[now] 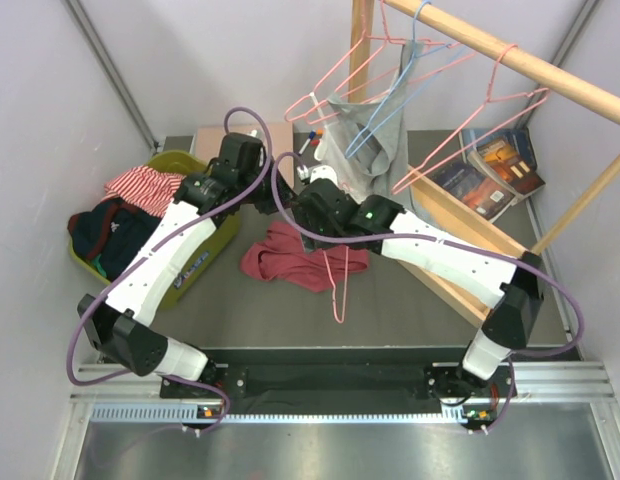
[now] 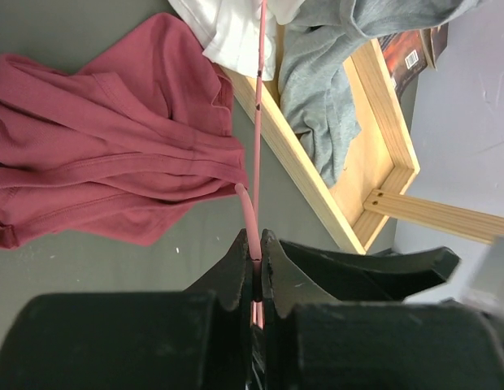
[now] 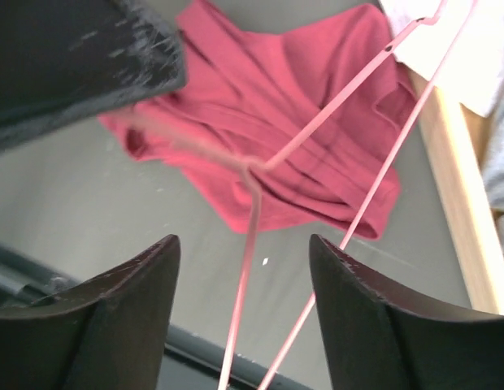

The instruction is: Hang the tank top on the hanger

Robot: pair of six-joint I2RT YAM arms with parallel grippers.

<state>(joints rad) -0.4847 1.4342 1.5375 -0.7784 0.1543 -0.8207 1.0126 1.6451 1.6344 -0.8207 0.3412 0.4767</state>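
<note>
Tank top not yet hung.
Your left hand pinches the hanger; your right hand stands open; all the threading remains.

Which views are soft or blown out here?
Right wrist: the hanger wire smears near the lens, and the white cloth at top right is blown out. Left wrist: the tank top is crisp, the left gripper body at the bottom is soft. Top external: sharp, with even light and faint shadows.

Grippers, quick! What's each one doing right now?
Left gripper: closed on the wire of the pink hanger.
Right gripper: open, holding nothing.
</note>
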